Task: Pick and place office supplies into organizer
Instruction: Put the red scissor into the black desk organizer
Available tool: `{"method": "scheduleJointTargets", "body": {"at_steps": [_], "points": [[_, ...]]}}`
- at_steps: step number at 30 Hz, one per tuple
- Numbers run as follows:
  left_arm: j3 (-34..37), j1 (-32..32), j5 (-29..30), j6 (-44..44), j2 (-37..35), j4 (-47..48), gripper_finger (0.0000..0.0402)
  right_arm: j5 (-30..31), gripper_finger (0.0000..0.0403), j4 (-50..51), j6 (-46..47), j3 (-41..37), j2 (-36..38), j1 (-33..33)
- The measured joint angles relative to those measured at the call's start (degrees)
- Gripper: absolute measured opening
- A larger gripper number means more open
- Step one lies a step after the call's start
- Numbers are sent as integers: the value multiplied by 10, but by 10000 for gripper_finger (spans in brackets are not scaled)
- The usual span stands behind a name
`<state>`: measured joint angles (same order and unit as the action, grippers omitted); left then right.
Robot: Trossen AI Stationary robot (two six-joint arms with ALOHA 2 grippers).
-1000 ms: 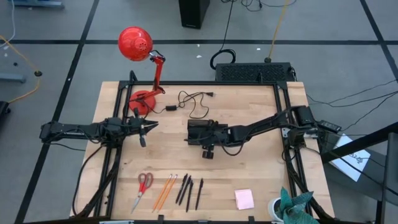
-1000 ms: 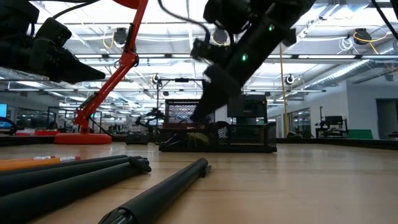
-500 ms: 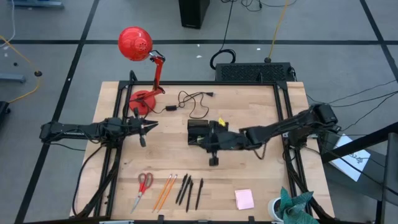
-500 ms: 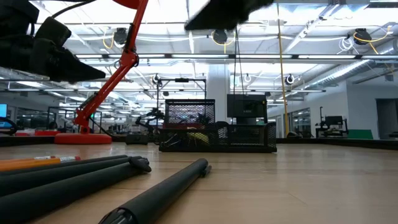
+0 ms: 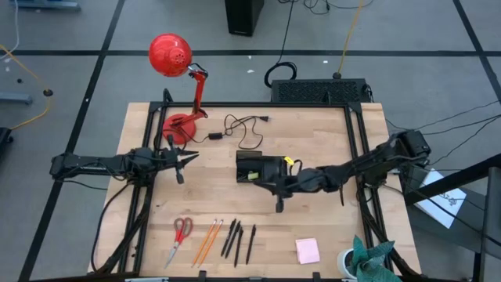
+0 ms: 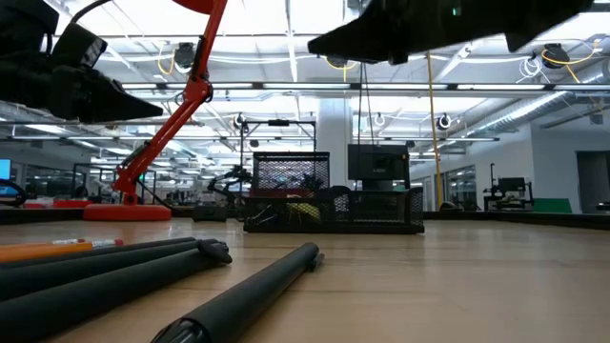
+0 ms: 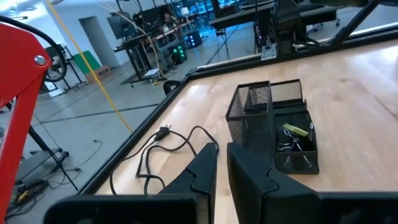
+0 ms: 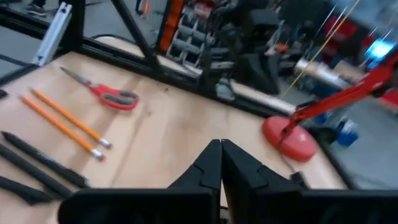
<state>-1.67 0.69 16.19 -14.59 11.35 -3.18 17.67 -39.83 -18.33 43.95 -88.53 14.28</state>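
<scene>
I see my right end effector (image 5: 279, 205), fingers together and empty, just beside the mesh organizer (image 5: 258, 167) holding a yellow-green block (image 7: 296, 130) and clips, while scissors (image 5: 181, 231), pencils (image 5: 207, 240) and pens (image 5: 239, 239) ahead remain unplaced.

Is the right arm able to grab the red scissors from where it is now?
Probably yes. The right gripper hangs shut over bare wood just past the organizer. The scissors lie flat near the table's front edge with only the pencils beside them, and nothing stands between. It is a long reach, though.
</scene>
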Motion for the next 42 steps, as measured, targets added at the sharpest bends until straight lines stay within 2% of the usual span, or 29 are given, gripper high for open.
{"method": "scheduleJointTargets", "body": {"at_steps": [6, 11, 14, 16, 21, 24, 27, 31, 33, 36, 42], "points": [[0, 0, 0, 26, 0, 1, 47, -7, 1, -134, -15, -68, 0, -59], [0, -1, -21, 53, 0, 1, 47, -120, 1, -164, 22, -76, 0, -109], [0, -18, -58, 78, 0, 6, 47, -154, 1, -163, 42, -76, 0, -121], [0, -42, -60, 102, 0, 23, 47, -173, 1, -150, 49, -76, 1, -125], [0, -137, -12, 168, 33, 27, 46, -222, 0, -131, 61, -77, 0, -123], [-14, -202, 41, 193, 73, 26, 46, -242, 0, -131, 51, -77, 0, -113], [-57, -258, 104, 196, 126, 24, 46, -238, 0, -128, 34, -77, 6, -112], [-143, -312, 171, 183, 202, 57, 46, -239, 0, -66, 30, -79, 59, -136], [-183, -331, 201, 173, 241, 66, 46, -239, 0, -27, 35, -97, 102, -154], [-234, -345, 216, 145, 293, 70, 46, -251, 0, -31, 51, -153, 166, -185], [-316, -329, 212, 97, 376, 103, 46, -365, 0, -190, 144, -294, 240, -267]]}}
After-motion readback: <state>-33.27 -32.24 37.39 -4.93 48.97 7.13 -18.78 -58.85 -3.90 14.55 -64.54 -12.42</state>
